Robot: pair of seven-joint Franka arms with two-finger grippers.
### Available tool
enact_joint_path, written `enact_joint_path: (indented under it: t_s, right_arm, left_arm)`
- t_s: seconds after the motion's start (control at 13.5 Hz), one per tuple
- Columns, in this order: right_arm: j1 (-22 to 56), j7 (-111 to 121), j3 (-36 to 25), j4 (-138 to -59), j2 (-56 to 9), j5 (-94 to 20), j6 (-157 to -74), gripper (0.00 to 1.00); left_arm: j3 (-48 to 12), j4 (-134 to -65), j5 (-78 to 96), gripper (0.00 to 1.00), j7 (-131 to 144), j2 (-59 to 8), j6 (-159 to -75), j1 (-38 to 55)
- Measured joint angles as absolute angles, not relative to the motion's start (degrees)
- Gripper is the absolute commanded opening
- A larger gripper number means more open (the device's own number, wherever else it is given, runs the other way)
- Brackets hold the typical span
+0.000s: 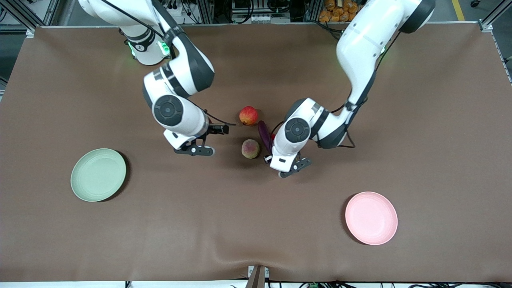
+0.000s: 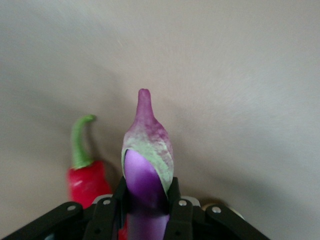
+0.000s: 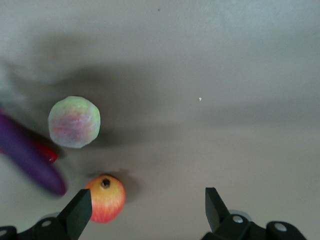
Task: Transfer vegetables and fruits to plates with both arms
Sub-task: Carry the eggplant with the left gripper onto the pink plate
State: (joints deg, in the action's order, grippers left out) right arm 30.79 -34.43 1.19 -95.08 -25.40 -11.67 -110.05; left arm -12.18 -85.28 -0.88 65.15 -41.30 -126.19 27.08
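pink plate (image 1: 371, 218) and mint green plate (image 1: 98, 175) are seen nearest. farther, the eggplant (image 2: 146, 170) is pinched by the left gripper (image 2: 147, 207), chili pepper (image 2: 86, 175) and pale peach (image 1: 251, 149) beside it. right gripper (image 3: 147, 210) is spread beside the red fruit (image 1: 248, 115).

Brown matte table cover (image 1: 256, 224), slightly rippled at the edge nearest the front camera, aluminium frame posts (image 1: 490, 18) at its corners, grey floor with a yellow line (image 1: 458, 9), cabling and orange items (image 1: 335, 11) along the robots' side.
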Motion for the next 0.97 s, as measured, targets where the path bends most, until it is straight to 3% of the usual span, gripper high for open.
enact_joint_path:
  t_s: [0.22,0.45,0.97]
  right_arm:
    - [34.7,-40.9,1.2,-97.9,-27.4,-11.7,-116.0,1.0]
    - [40.1,-47.7,1.2,-101.1,-27.8,-11.7,-120.3,1.0]
    - [45.0,-52.9,1.2,-104.5,-28.7,-11.7,-124.9,1.0]
  left_arm:
    - [-11.9,-85.1,-1.1,0.0,62.2,-33.1,-117.7,24.0]
    - [-11.5,-85.7,-1.2,0.0,56.0,-29.3,-112.8,18.1]
    - [-11.3,-83.6,1.8,0.0,54.0,-34.3,-116.4,0.8]
